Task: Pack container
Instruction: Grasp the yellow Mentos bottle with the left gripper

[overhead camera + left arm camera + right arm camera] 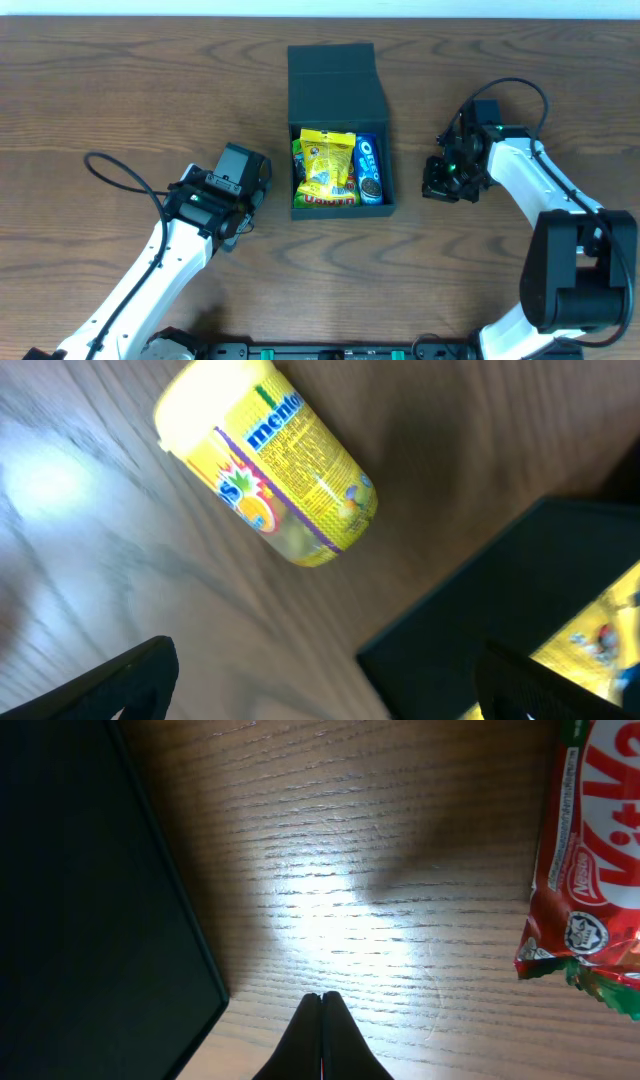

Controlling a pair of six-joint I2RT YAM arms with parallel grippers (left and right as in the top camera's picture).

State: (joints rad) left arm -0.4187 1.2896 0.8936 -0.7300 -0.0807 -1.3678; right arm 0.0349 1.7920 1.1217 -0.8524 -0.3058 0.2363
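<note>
Readable text first. Mentos bottle: yellow with a pale cap, "mento" legible down the label, the rest lost round the curve. Lying on its side on table, diagonal in left wrist view; not made out overhead.

KitKat: red wrapper, "Kit" in white plus a "Nestlé" oval. Flat on the wood at the right edge of right wrist view, partly cropped.

Oreo pack: blue, "OREO" legible, lying along the right wall inside container. Next to it, yellow packet filling the middle; red band with print at its near end, too small to read. Sliver of green packet against the left wall.

Container at table centre, between the two arms. Dark teal, matte, flap lid open and folded back on the far side.

State of left gripper: fingers wide apart, nothing between them, holding nothing. Positioned just left of container's near corner. Mentos bottle ahead of the fingers, clear of both.

State of right gripper: fingers pressed together, no gap, nothing clamped. Tips over bare wood between container's right wall and KitKat, touching neither. Contact with table: cannot tell.
</note>
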